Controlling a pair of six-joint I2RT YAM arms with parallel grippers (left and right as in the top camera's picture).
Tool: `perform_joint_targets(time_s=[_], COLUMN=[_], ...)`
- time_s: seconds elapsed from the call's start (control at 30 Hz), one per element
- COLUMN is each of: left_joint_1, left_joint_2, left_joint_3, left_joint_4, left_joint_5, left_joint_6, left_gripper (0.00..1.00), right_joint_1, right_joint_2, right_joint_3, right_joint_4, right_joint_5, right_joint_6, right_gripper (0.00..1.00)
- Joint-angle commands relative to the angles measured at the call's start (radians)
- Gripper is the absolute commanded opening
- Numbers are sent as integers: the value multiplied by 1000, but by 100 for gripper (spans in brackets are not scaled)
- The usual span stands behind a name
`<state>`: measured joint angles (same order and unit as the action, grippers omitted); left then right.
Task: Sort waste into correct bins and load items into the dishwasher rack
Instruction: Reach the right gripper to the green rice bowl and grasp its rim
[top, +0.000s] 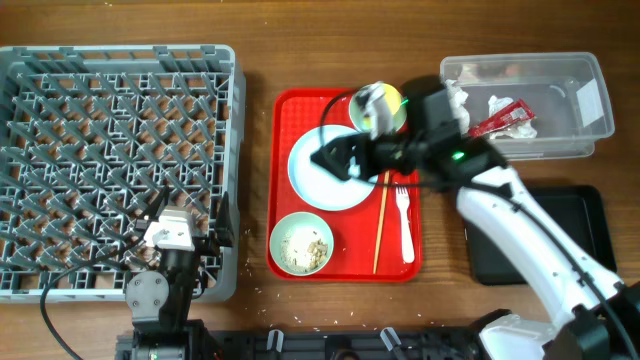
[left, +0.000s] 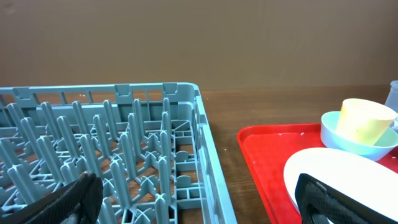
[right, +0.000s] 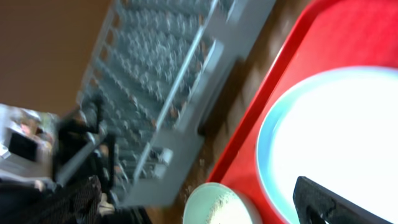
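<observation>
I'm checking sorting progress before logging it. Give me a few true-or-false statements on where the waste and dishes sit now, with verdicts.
1. The crinkled red sachet wrapper lies in the clear rectangular plastic tub. True.
2. The pale green-blue round plate stands in the large grey plastic rack. False: it lies flat on the red tray.
3. The small yellow cup sits inside a pale bowl. True.
4. The white plastic fork lies in the shallow black tray. False: it lies on the red tray, right of the thin wooden chopstick.
</observation>
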<state>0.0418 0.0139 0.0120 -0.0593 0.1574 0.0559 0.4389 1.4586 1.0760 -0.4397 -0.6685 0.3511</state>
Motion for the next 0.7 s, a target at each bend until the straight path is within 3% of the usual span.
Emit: perform_joint_targets(time_s=[0.0, 0.07, 0.1, 0.17, 0.23, 0.47, 0.67], left_joint_1=[-3, -3, -3, -3, -3, -3, -3], left_joint_2=[-7, -7, -7, -7, -7, -7, -7], left_joint_3=[-6, -6, -6, -6, -6, -6, -6], left_joint_4=[-1, -1, -1, -1, -1, -1, -1], left_joint_5=[6, 5, 6, 6, 6, 6, 6], left_joint_6=[16, 16, 16, 16, 16, 16, 16], left_gripper=[100, 100, 100, 100, 100, 100, 100], right_joint_1=[267, 373, 415, 444, 473, 488, 486], right_joint_2=[-19, -19, -18, -16, -3, 142, 174], right_joint_3=[2, 2, 0, -5, -5, -56, -56], right_joint_4=[-161, -228, -248, -255, -276, -250, -323], right_joint_5=[429, 540, 554, 516, 496, 586, 701], right_joint_6=[50, 142, 203, 232, 233, 407, 418], right_gripper=[100, 99, 76, 61, 58, 28, 39])
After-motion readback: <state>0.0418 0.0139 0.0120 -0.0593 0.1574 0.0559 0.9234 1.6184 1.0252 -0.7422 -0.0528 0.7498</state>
